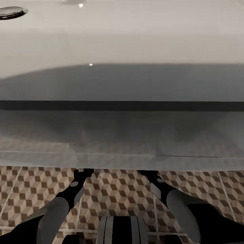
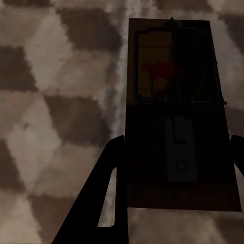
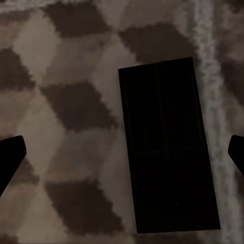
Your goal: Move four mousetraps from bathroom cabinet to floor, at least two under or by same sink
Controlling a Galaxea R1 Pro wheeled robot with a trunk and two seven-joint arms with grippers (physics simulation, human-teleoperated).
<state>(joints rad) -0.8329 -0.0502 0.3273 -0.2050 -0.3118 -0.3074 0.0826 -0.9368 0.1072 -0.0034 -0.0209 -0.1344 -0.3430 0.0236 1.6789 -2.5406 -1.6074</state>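
Observation:
In the left wrist view a dark-brown mousetrap (image 2: 178, 117) with a wire bar and a red bait spot sits between my left gripper's (image 2: 178, 147) black fingers (image 2: 109, 193), which press on its long edges just above the cube-pattern bathroom floor (image 2: 56, 101). My right gripper (image 3: 127, 145) is open, fingertips (image 3: 10, 155) spread wide, over a second mousetrap (image 3: 168, 147) lying flat on the tiles (image 3: 71, 107). In the head view both arms reach under the white sink (image 1: 122, 40), whose front edge hides the fingers of the left gripper (image 1: 83, 173) and the right gripper (image 1: 149, 173).
The sink's wide basin spans the head view, with a chrome drain (image 1: 12, 12) at its far left. Patterned floor tiles (image 1: 115, 193) with pale grout lines show below its front edge, between my two forearms.

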